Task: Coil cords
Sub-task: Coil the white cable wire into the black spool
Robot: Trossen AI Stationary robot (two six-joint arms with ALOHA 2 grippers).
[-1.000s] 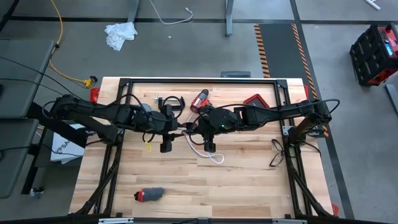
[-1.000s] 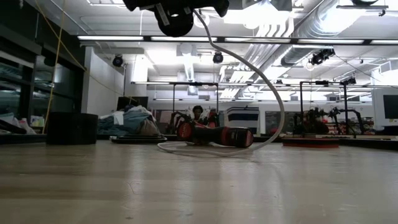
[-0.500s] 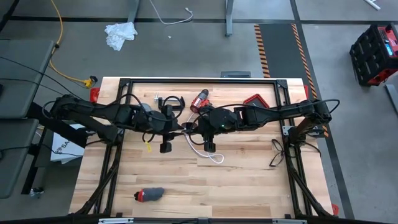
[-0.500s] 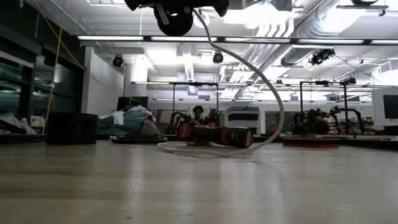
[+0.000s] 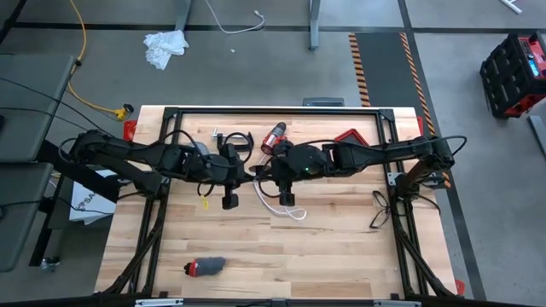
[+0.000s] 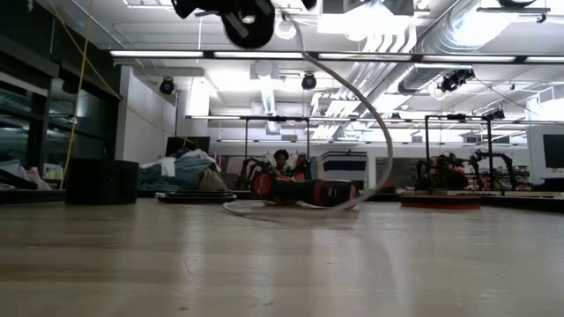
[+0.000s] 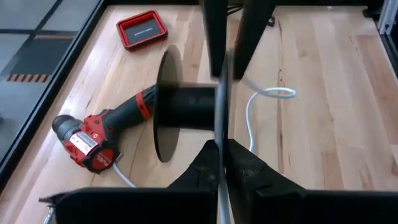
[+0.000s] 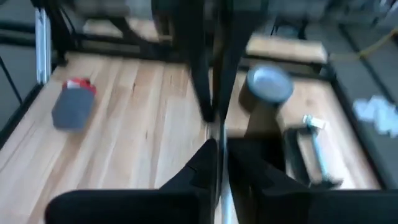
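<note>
Cord: thin white cable [image 5: 275, 205] lies looped on the pale wooden counter [image 5: 341, 256] near its middle, rising to both end effectors; its black disc [image 6: 248, 26] hangs high in the low view.
Left end effector [image 5: 246, 176]: pinched shut on the cable, mid-counter.
Right end effector [image 5: 266, 175]: just beside it, fingers near together around the cable; a firm hold cannot be told.
Step advice: judged, keep the strand taut between the two and lay even loops.
Views: left wrist view shows the red-and-black power drill [image 7: 99, 134] and red tray [image 7: 142, 29]; high view shows the loop's spread.
</note>
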